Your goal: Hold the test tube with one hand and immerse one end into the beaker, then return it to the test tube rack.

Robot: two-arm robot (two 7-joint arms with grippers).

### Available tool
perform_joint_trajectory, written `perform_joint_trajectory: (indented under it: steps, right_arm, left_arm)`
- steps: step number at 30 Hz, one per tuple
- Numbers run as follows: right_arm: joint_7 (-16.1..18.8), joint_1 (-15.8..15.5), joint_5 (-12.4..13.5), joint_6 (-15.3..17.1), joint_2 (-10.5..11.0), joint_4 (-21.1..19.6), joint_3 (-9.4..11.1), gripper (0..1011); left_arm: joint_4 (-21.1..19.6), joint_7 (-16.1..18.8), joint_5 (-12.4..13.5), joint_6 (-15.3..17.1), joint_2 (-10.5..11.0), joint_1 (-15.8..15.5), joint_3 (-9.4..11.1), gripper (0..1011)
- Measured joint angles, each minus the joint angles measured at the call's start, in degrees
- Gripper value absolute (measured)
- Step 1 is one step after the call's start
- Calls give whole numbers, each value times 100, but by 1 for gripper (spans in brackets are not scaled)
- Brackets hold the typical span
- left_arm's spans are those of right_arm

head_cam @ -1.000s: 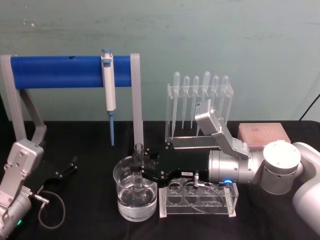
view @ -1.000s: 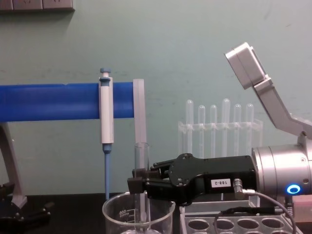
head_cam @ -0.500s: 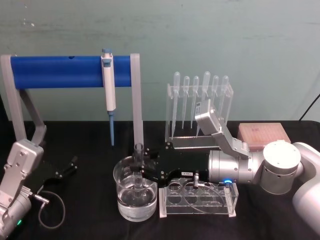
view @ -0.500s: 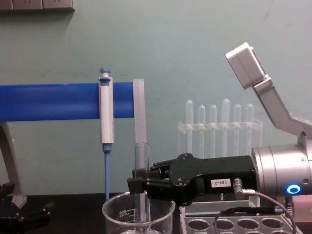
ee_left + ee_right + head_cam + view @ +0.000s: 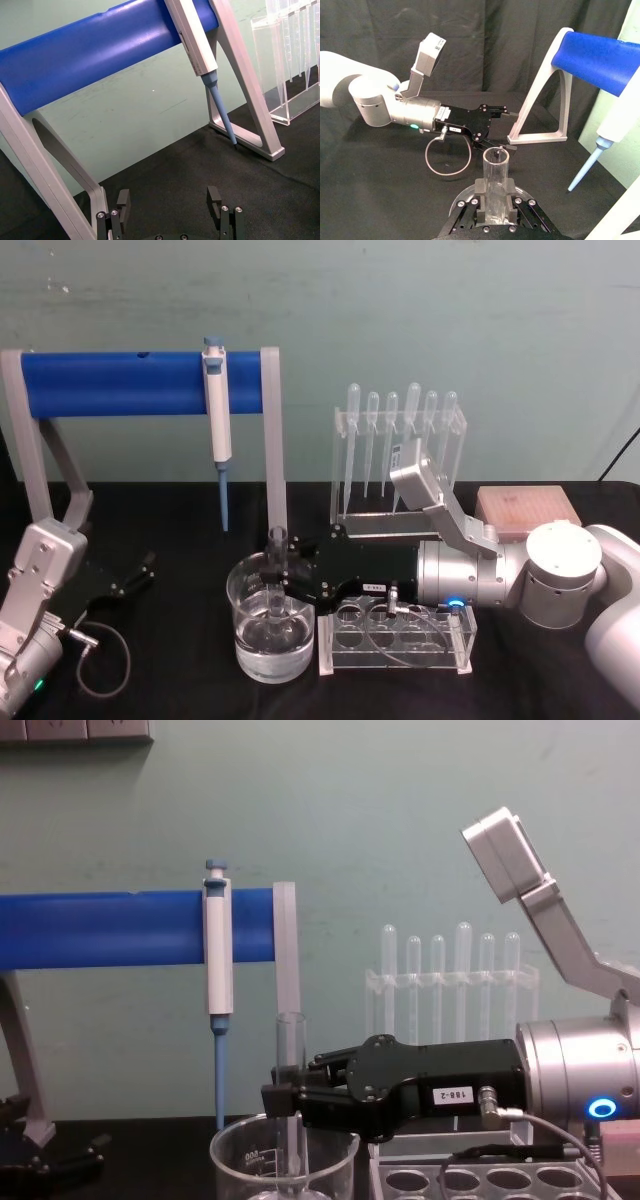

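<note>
Test tube [image 5: 277,543] stood upright, round end down in the liquid of the beaker [image 5: 243,640], with the right gripper [image 5: 281,578] and its fingers clamped on the glass mid-length. Best play, I'd judge: lift straight toward 12 o'clock until clear of the rim, then carry to the rack [image 5: 398,652] at 3 o'clock. Left gripper [image 5: 169,192] sat parked at 9 o'clock, fingers apart.

I see clear, glossy glass in the test tube [image 5: 291,1045] and the beaker [image 5: 243,638], matt black plastic on the right gripper [image 5: 285,1100], smooth silver metal on its wrist [image 5: 575,1080], glossy clear plastic in the rack [image 5: 455,645] at the beaker's 3 o'clock, and matt black cloth [image 5: 170,530] beneath.
</note>
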Motion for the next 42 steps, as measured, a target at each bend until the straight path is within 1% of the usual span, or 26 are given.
perform_joint_trajectory:
  steps: [42]
  right_arm:
    - [0, 0, 0, 0, 0, 0, 0, 226]
  left_arm:
    - [0, 0, 0, 0, 0, 0, 0, 1000]
